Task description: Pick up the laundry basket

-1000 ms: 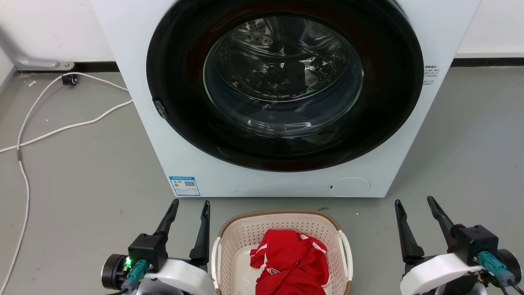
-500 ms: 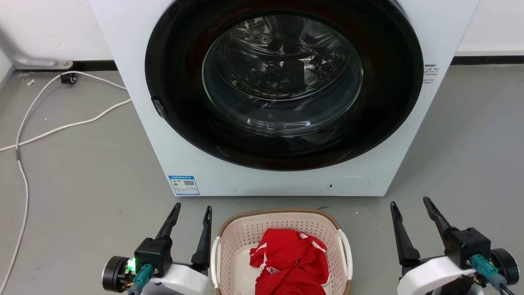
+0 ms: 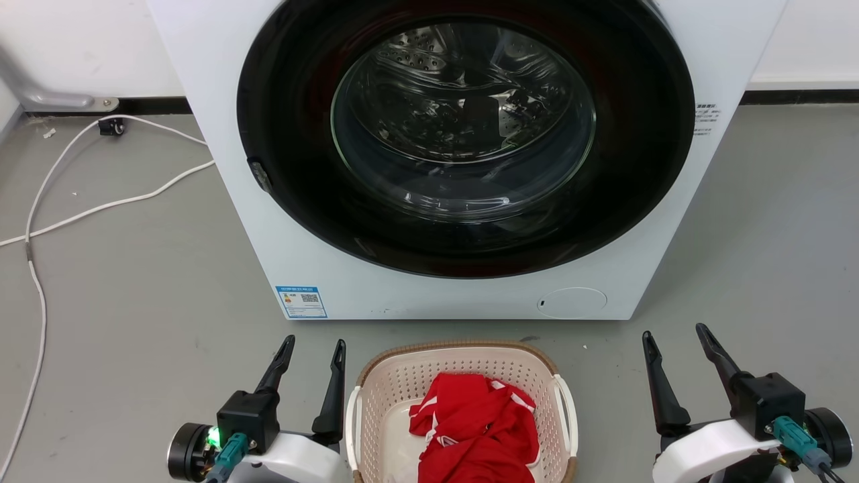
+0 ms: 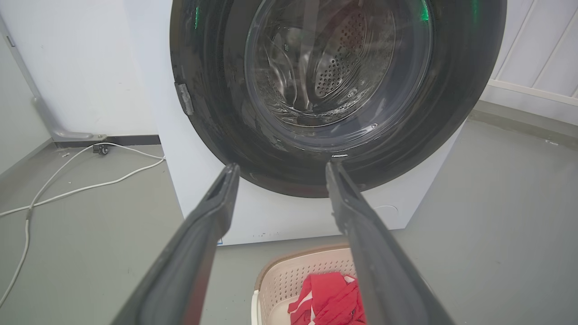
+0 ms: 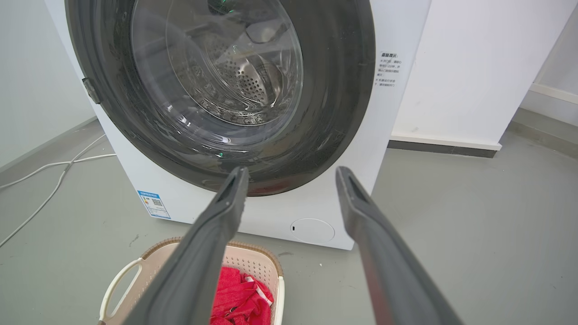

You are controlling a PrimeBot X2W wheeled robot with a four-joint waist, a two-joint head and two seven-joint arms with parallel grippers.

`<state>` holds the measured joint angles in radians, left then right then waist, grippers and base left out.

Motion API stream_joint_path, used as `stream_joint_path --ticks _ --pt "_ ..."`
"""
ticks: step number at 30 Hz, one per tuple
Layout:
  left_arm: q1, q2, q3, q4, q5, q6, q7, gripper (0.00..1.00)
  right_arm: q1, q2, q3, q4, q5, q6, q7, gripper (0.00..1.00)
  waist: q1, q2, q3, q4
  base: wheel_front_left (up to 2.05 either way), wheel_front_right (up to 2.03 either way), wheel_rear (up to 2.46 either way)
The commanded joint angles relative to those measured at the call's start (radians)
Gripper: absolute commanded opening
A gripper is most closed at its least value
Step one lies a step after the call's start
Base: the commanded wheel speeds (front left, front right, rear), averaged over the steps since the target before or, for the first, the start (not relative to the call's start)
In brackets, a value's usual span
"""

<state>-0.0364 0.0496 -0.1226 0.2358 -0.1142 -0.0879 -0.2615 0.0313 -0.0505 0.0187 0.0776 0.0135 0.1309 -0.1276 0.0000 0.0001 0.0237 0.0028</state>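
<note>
Beige laundry basket (image 3: pixel 429 377) with red cloth (image 3: pixel 476 429) sits between left gripper (image 3: pixel 315 341) and right gripper (image 3: pixel 674 331), both spread apart, empty

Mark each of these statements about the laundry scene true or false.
1. The laundry basket holds a red cloth. True.
2. The left gripper is shut on a basket handle. False: it is open beside the basket and grips nothing.
3. The basket stands on the floor in front of the washing machine. True.
4. The right gripper touches the basket. False: it is open and well apart from it, off to the right.
5. A white cable lies on the floor to the robot's left. True.
</note>
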Motion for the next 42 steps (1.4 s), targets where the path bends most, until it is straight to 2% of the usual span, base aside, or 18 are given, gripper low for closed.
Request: stream_joint_path --ticks 1,11,18,21,36,42 --pt "-0.007 0.001 0.002 0.002 -0.003 0.001 -0.005 1.00 -0.013 0.000 0.000 0.002 0.001 0.000 -0.006 1.00 0.0000 -0.0001 0.002 0.000 0.00 0.00 0.00" --pt "-0.041 0.001 0.003 0.051 -0.014 0.025 -0.005 1.00 -0.033 0.000 -0.005 0.053 0.032 0.000 0.020 1.00 0.0000 -0.0001 0.069 -0.005 0.00 0.00 0.00" --pt "-0.097 0.001 0.003 0.137 -0.038 0.029 -0.004 1.00 -0.075 0.000 0.004 0.118 0.048 0.000 0.019 1.00 0.0000 -0.0001 0.196 -0.016 0.00 0.00 0.00" --pt "-0.147 0.001 0.003 0.202 -0.049 0.017 -0.004 1.00 -0.113 0.000 0.007 0.161 0.061 0.000 0.017 1.00 0.0000 -0.0001 0.271 -0.021 0.00 0.00 0.00" --pt "-0.500 0.038 0.035 0.613 -0.143 -0.033 0.016 1.00 -0.455 0.000 0.063 0.553 0.113 0.000 0.007 1.00 0.0000 -0.0001 0.589 -0.065 0.00 0.00 0.00" --pt "-0.630 0.068 0.013 0.765 -0.186 -0.041 0.062 1.00 -0.608 0.000 0.138 0.730 0.157 0.000 0.021 1.00 0.0000 -0.0001 0.679 -0.080 0.00 0.00 0.00"
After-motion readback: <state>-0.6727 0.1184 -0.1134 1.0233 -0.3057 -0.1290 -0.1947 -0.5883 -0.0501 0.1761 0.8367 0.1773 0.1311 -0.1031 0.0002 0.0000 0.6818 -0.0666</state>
